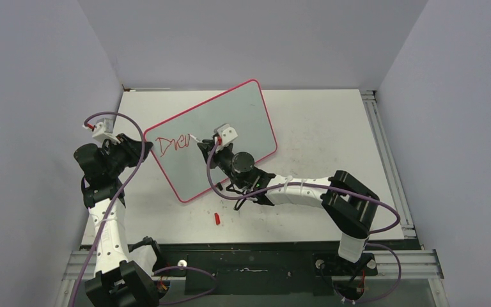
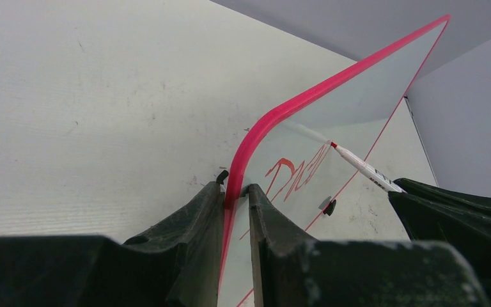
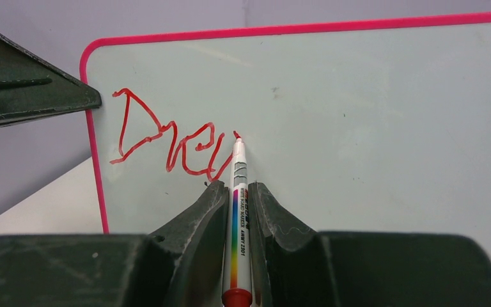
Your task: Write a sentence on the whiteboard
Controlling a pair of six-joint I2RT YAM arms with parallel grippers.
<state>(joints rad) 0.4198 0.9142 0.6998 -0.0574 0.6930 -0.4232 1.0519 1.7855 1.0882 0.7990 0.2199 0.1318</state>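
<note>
The whiteboard [image 1: 243, 118] has a pale glossy face and a pink-red rim, and stands tilted up off the table. My left gripper [image 1: 142, 144] is shut on its rim near the left corner; in the left wrist view the jaws [image 2: 235, 188] pinch the pink edge [image 2: 275, 118]. My right gripper [image 3: 236, 187] is shut on a white marker [image 3: 239, 160] with a rainbow stripe. The marker's red tip touches the board at the end of the red writing [image 3: 166, 144], which has several letters. The top view shows the right gripper [image 1: 204, 148] in front of the board's middle.
A small red marker cap [image 1: 218, 219] lies on the white table [image 1: 332, 141] in front of the board. A black clip foot [image 2: 329, 206] shows at the board's lower edge. Grey walls enclose the table on three sides. A metal rail [image 1: 383, 147] runs along the right edge.
</note>
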